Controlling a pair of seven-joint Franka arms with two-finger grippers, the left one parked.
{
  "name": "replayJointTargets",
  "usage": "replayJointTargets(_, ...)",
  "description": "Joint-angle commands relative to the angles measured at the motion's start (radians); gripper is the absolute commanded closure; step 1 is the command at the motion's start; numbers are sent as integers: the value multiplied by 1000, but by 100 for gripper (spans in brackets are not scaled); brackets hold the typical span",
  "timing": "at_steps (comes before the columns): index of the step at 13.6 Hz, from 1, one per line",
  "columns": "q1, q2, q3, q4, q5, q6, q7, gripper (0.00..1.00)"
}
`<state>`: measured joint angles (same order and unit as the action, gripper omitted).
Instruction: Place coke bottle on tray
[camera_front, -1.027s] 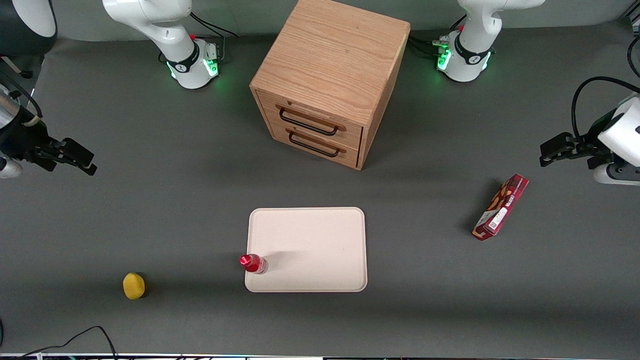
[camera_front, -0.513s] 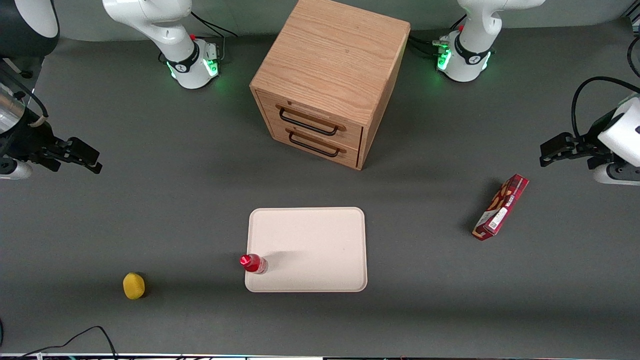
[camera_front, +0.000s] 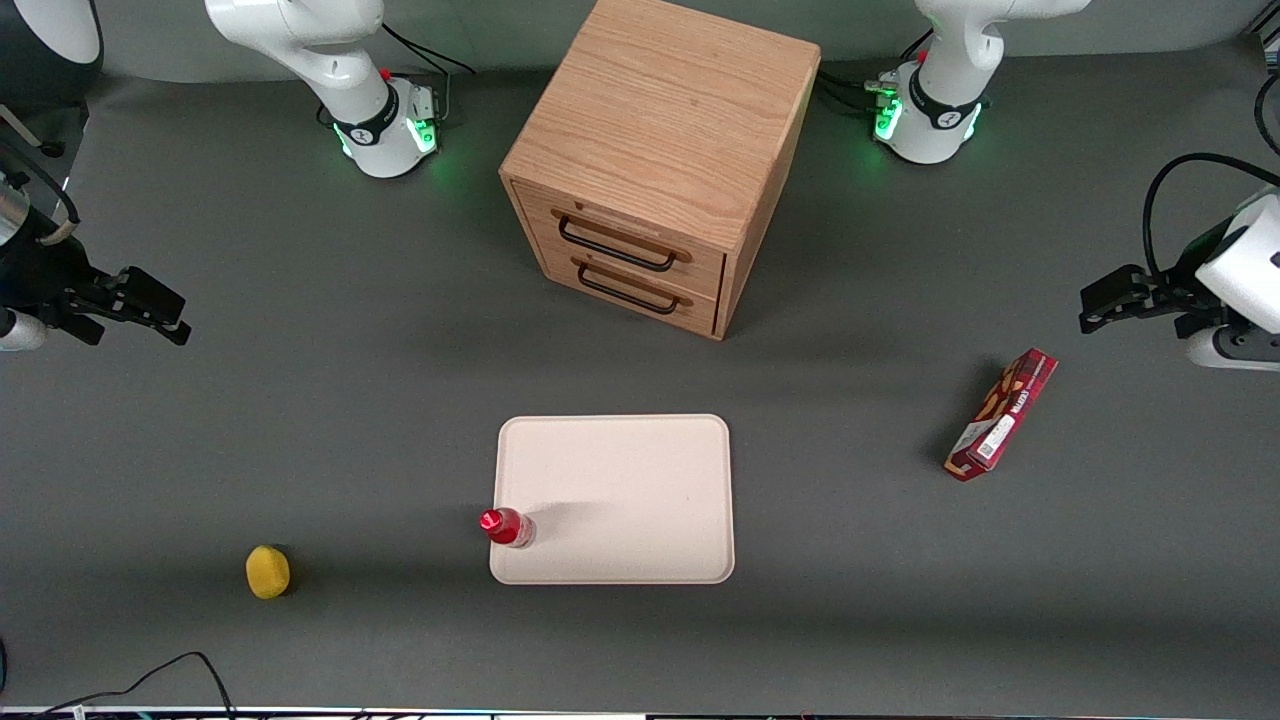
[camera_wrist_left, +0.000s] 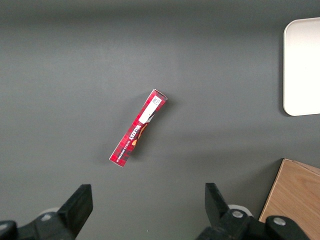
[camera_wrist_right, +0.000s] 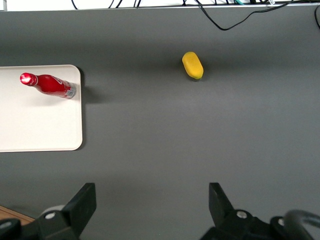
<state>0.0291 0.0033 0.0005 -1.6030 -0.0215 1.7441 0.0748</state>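
Note:
The coke bottle, slim and red with a red cap, stands upright on the pale cream-pink tray. It is at the tray's corner nearest the front camera, toward the working arm's end. My right gripper is open and empty. It hangs high above the bare table, far from the tray, toward the working arm's end. In the right wrist view the bottle and tray both show, well apart from the gripper.
A yellow lemon-like object lies on the table near the front camera, also in the right wrist view. A wooden drawer cabinet stands farther back. A red snack box lies toward the parked arm's end.
My right gripper has barely moved. The bottle and tray have not moved.

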Motion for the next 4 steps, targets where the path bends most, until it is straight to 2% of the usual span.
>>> replayJointTargets(1,2,17,3,60,0,-54,-26,0)
replayJointTargets(4,-6,35,4,68,0,-57,-30,0)
